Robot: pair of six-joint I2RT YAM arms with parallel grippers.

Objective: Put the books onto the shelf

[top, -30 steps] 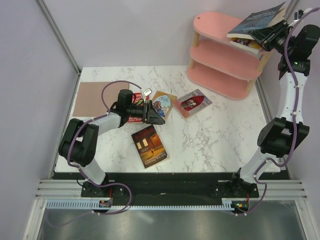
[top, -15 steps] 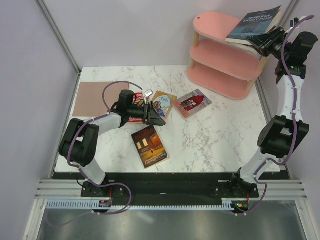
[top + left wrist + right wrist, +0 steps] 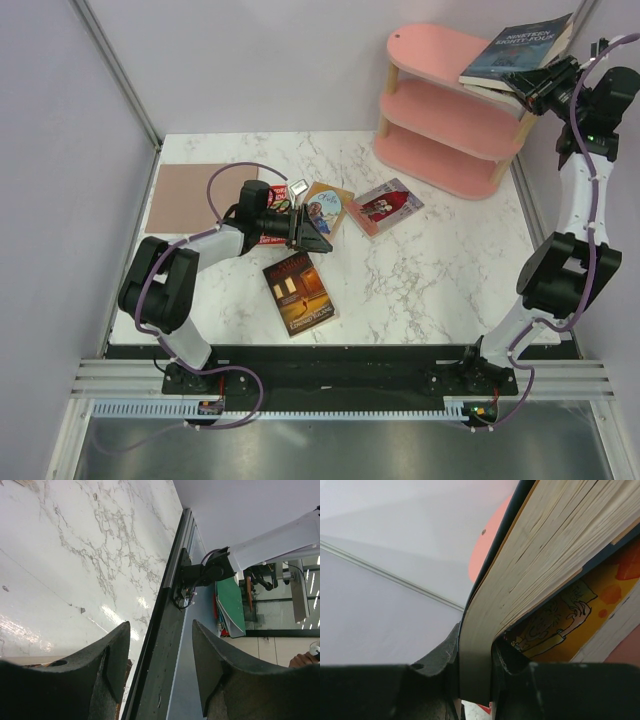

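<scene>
My right gripper (image 3: pixel 535 84) is shut on an edge of the dark blue book "Nineteen Eighty-Four" (image 3: pixel 516 48). It holds the book tilted over the right end of the top board of the pink shelf (image 3: pixel 440 125). In the right wrist view the book's page edge (image 3: pixel 540 555) fills the jaws of the right gripper (image 3: pixel 475 675). A colourful orange book (image 3: pixel 560 612) lies just under it. On the table lie a red book (image 3: pixel 270 222), a tan book (image 3: pixel 328 208), a pink-grey book (image 3: pixel 384 206) and a dark brown-orange book (image 3: pixel 298 292). My left gripper (image 3: pixel 316 238) stands open and empty between them.
A flat brown mat (image 3: pixel 190 197) lies at the table's left. The shelf's wooden posts (image 3: pixel 383 100) stand at the back right, close to the side wall. In the left wrist view, the table's near edge rail (image 3: pixel 172 575) and the right arm's base (image 3: pixel 200 575) show between the fingers (image 3: pixel 117 665).
My right gripper has tipped the dark blue book flatter and shifted it a little over the shelf's top board. The left arm has stayed where it was.
</scene>
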